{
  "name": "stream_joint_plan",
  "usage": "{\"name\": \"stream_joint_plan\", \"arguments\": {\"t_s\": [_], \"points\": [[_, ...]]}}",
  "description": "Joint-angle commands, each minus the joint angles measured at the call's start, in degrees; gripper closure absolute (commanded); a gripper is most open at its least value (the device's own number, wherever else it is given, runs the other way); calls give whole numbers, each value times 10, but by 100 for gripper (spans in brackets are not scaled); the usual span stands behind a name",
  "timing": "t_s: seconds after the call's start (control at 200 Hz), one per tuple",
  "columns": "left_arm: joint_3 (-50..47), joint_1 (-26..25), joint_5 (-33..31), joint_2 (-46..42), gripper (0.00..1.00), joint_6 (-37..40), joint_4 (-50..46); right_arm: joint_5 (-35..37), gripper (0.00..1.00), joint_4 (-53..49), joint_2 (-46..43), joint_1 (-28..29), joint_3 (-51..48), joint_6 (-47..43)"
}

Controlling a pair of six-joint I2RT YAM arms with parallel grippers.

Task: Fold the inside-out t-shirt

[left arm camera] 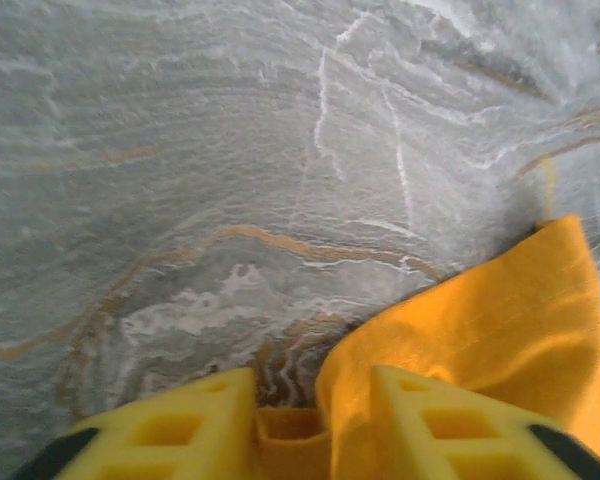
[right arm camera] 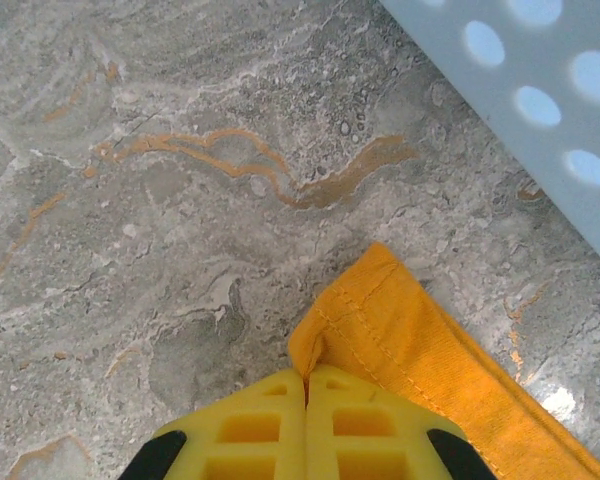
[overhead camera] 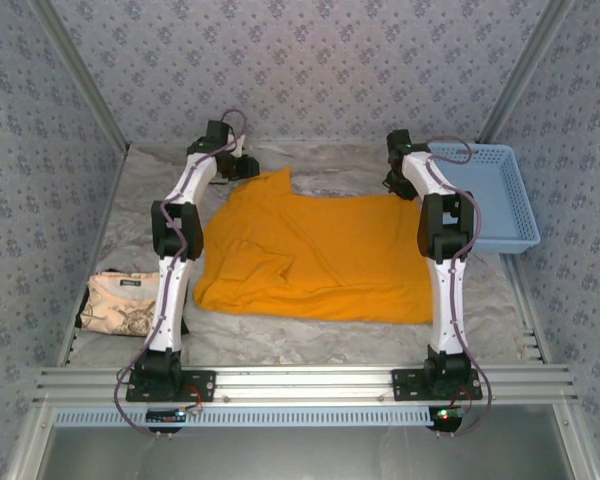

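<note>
The left gripper [left arm camera: 310, 425] was closing on a bunched bit of orange cloth, which filled the gap between its yellow fingers and spilled out towards 2 o'clock in its wrist view. The right gripper [right arm camera: 305, 420] had its fingers pressed together on a stitched hem corner, and that hem ran off towards 4 o'clock. Only the right pinch looked secure to me.

From above, the two grippers sat at the far corners of the inside-out t-shirt [overhead camera: 320, 255], the left at about 11 o'clock of it and the right at about 1 o'clock. The shirt itself lay spread across the middle of the counter [overhead camera: 310, 342] between the arms, mostly flat. Its far left corner was drawn up into a peak, and a loose flap lay rumpled over the body around 8 o'clock. I could not make out sleeves or a collar clearly.

A light blue basket [overhead camera: 500, 244] stood just beyond the right gripper at 2 o'clock, apart from the shirt, and a beige printed cloth [overhead camera: 115, 305] lay at 8 o'clock beside the left arm.

As I judged it, the job was at an early stage. The cloth was laid out and gripped, but no tidy fold showed yet. The far edge had yet to be carried over towards 6 o'clock, and any further halving and squaring up remained after that.
</note>
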Motion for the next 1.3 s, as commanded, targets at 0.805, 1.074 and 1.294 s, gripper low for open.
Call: {"name": "stream_joint_plan", "arguments": {"t_s": [0.805, 1.074, 1.294], "points": [[-646, -27, -10, -474, 100, 237, 492, -42, 100, 221, -228, -3, -239, -11], [-778, -83, 25, -604, 100, 357, 408, -19, 100, 241, -345, 18, -399, 5], [-897, -172, -54, -705, 100, 348, 333, 7, 100, 241, -431, 53, -534, 29]]}}
